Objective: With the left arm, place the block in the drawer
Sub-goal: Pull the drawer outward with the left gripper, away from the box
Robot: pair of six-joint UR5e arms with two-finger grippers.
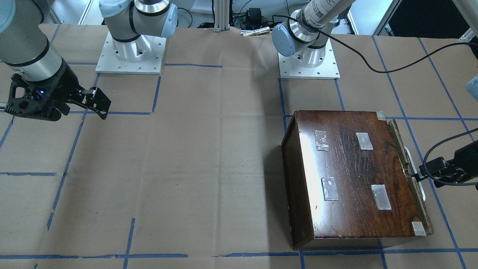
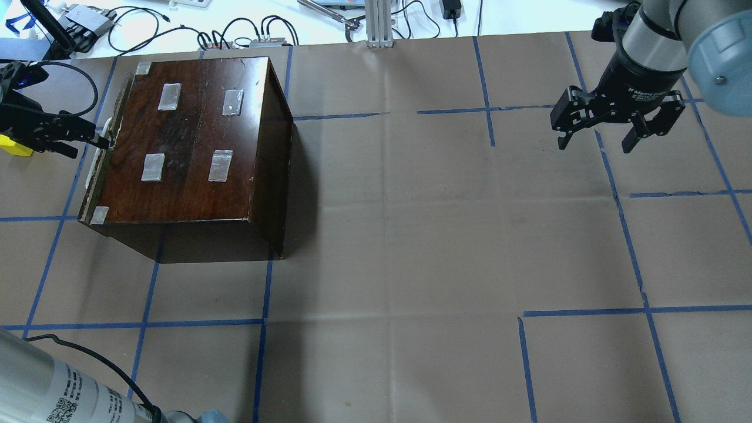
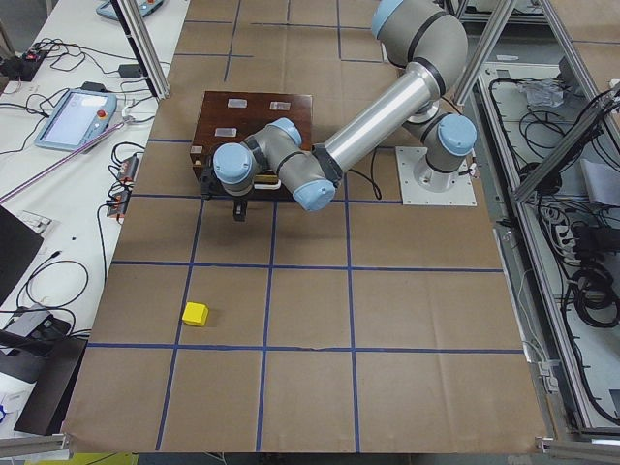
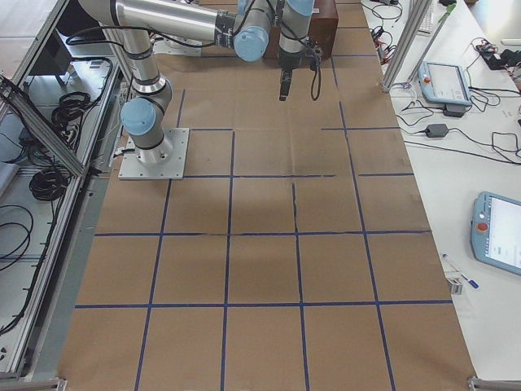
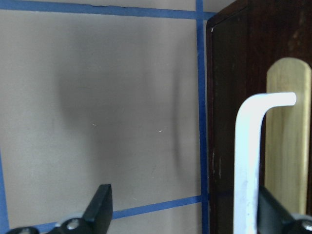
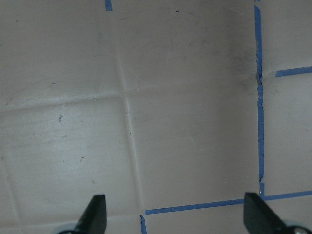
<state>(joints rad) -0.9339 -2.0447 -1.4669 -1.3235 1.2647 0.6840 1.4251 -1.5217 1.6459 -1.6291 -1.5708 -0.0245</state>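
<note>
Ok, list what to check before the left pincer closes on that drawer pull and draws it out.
1. Left pincer open: ok, fingers spread wide.
2. Pull between its fingers: ok, though it sits close to one finger, not centred.
3. Drawer shut and ready to pull: ok, its front looks flush with the cabinet.
4. Block outside the drawer's travel: cannot tell; it lies on the table out in front of the cabinet.
5. Block free to pick afterwards: ok, nothing touches it.
6. Right pincer out of the way: ok, open and hanging over the table far from the cabinet.
</note>
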